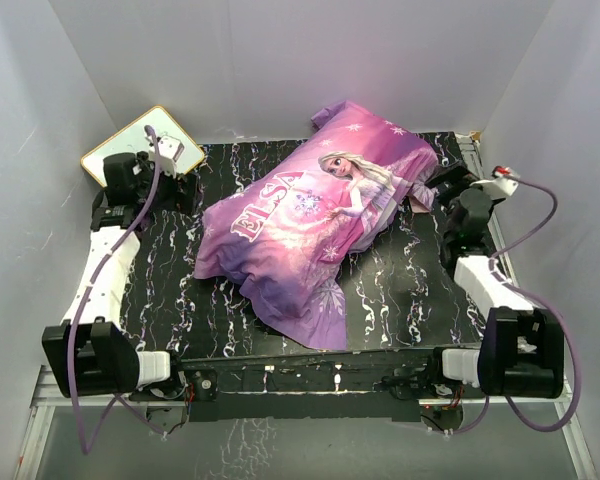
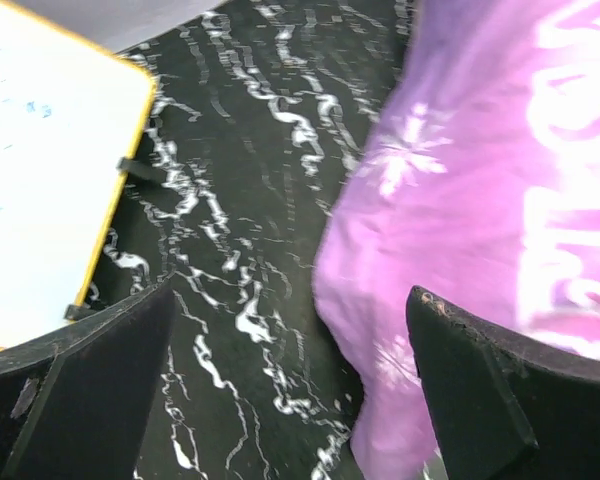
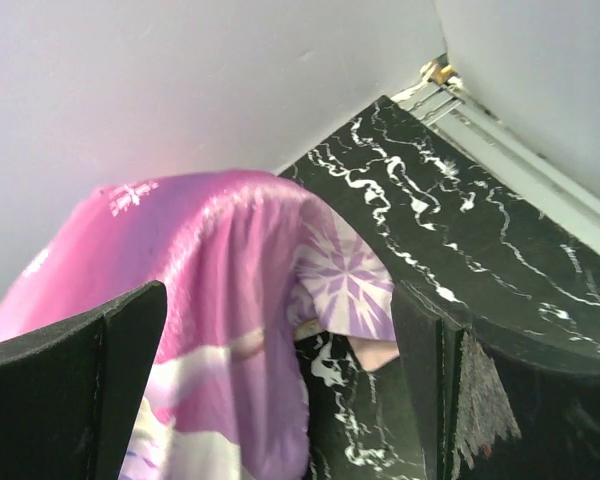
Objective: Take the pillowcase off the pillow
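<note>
The purple-pink pillowcase (image 1: 315, 225) with its "ELSA" print lies slantwise across the black marbled table (image 1: 400, 290), still stuffed; the white pillow inside is hidden. My left gripper (image 1: 170, 180) is open and empty at the far left, with the pillowcase's left edge (image 2: 460, 200) beside its right finger. My right gripper (image 1: 440, 190) is open and empty at the far right, facing the pillowcase's far corner (image 3: 230, 300), where a snowflake-printed flap (image 3: 350, 285) and a bit of pale pink lining (image 3: 375, 352) hang down to the table.
A yellow-framed whiteboard (image 1: 140, 145) lies at the far left corner behind the left gripper, also in the left wrist view (image 2: 40, 180). White walls close in the table on three sides. A metal rail (image 3: 520, 150) runs along the right edge.
</note>
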Motion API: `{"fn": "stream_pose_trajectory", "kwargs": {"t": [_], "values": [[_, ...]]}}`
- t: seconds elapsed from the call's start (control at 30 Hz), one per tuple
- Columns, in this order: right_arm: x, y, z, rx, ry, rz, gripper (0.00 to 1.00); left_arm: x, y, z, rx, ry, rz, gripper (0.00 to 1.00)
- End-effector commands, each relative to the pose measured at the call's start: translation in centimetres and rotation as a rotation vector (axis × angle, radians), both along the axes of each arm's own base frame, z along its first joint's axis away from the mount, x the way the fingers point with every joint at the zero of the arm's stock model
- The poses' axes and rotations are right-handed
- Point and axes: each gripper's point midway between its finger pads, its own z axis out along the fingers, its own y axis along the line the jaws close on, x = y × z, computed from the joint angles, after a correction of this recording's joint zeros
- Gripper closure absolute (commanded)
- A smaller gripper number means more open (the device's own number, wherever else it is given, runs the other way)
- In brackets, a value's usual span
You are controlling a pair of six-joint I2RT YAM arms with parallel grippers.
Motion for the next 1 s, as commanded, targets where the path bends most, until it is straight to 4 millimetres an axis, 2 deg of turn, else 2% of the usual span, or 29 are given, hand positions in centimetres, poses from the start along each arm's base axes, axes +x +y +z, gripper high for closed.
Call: {"fn": "stream_pose_trajectory", "kwargs": {"t": [0.0, 0.1, 0.17, 0.4, 0.47, 0.53, 0.57, 0.6, 0.7, 0.77, 0.8, 0.87, 0.97], "values": [[2.8, 2.1, 1.6, 0.203, -0.004, 0.194, 0.02, -7.2, -4.5, -0.3, -0.076, 0.224, -0.288, 0.03], [5.4, 2.9, 1.4, 0.163, 0.124, 0.261, 0.01, -8.2, -6.7, -0.1, -0.095, 0.272, -0.383, 0.03], [6.8, 2.8, 1.0, 0.141, 0.190, 0.274, 0.02, -8.8, -8.4, -1.0, -0.089, 0.317, -0.442, 0.03], [11.5, 2.8, 1.2, 0.101, 0.212, 0.316, 0.02, -10.9, -14.2, -6.5, 0.061, 0.400, -0.616, 0.03], [12.9, 2.8, 1.2, 0.096, 0.220, 0.329, 0.02, -10.8, -15.3, -7.9, 0.107, 0.400, -0.633, 0.03], [14.5, 2.5, 0.0, 0.096, 0.244, 0.322, 0.01, -10.5, -15.9, -9.5, 0.156, 0.402, -0.633, 0.05], [15.2, 2.4, -0.3, 0.095, 0.249, 0.323, 0.02, -10.3, -15.9, -10.5, 0.183, 0.407, -0.622, 0.11], [15.7, 2.5, -0.7, 0.095, 0.254, 0.332, 0.02, -9.7, -15.6, -11.4, 0.217, 0.406, -0.596, 0.21], [17.0, 3.7, -2.0, 0.097, 0.292, 0.392, 0.03, -8.0, -12.8, -14.2, 0.359, 0.444, -0.471, 0.66], [17.2, 5.0, -2.8, 0.074, 0.316, 0.434, 0.07, -6.9, -10.7, -15.2, 0.424, 0.450, -0.395, 0.85], [17.1, 5.8, -3.1, 0.057, 0.323, 0.451, 0.09, -6.6, -9.6, -15.5, 0.436, 0.452, -0.362, 0.92], [16.2, 7.3, -3.9, 0.040, 0.338, 0.482, 0.21, -5.5, -7.7, -15.2, 0.435, 0.431, -0.289, 1.00], [14.1, 9.0, -4.0, 0.036, 0.341, 0.515, 0.47, -3.4, -4.5, -13.6, 0.436, 0.364, -0.173, 1.00]]}}
